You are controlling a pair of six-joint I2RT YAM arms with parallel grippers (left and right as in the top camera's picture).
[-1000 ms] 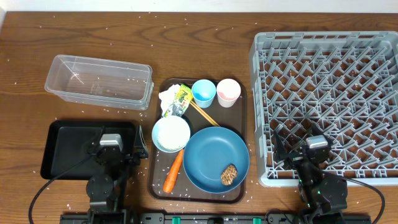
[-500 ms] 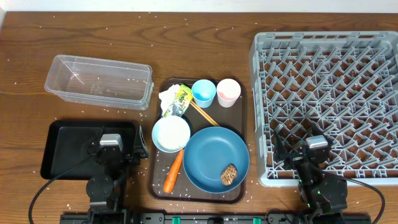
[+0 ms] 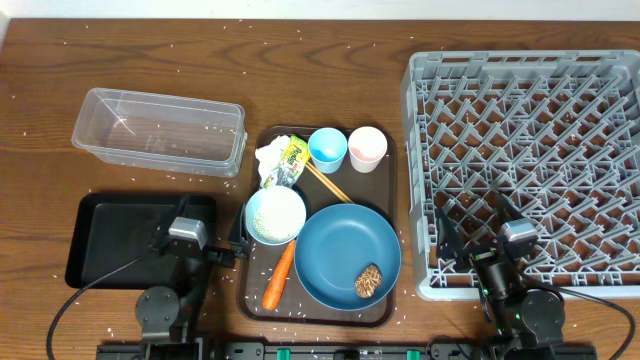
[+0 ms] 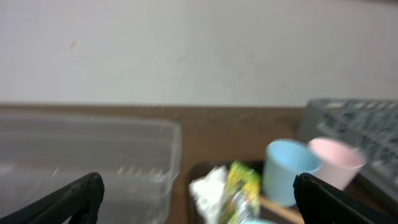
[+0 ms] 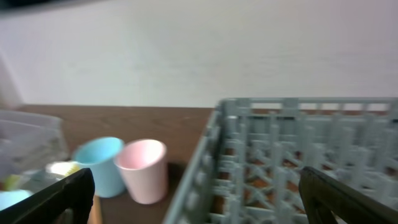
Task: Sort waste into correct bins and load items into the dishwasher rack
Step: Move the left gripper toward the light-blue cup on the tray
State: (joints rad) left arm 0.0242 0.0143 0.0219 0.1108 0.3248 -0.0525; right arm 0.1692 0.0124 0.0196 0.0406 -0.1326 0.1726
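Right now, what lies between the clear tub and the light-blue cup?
Overhead shows the crumpled white tissue and green-yellow wrapper there, on the brown tray.

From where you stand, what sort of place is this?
Probably a robotics lab staged as a dish-clearing station: a grey dishwasher rack, a tray holding a blue plate and carrot, and a bare white wall.

The surface (image 3: 330,60) is dark wood with a slight sheen; the tub (image 3: 160,130) is clear glossy plastic, the rack (image 3: 520,58) matt grey plastic (the plate (image 3: 335,250) looks smooth).
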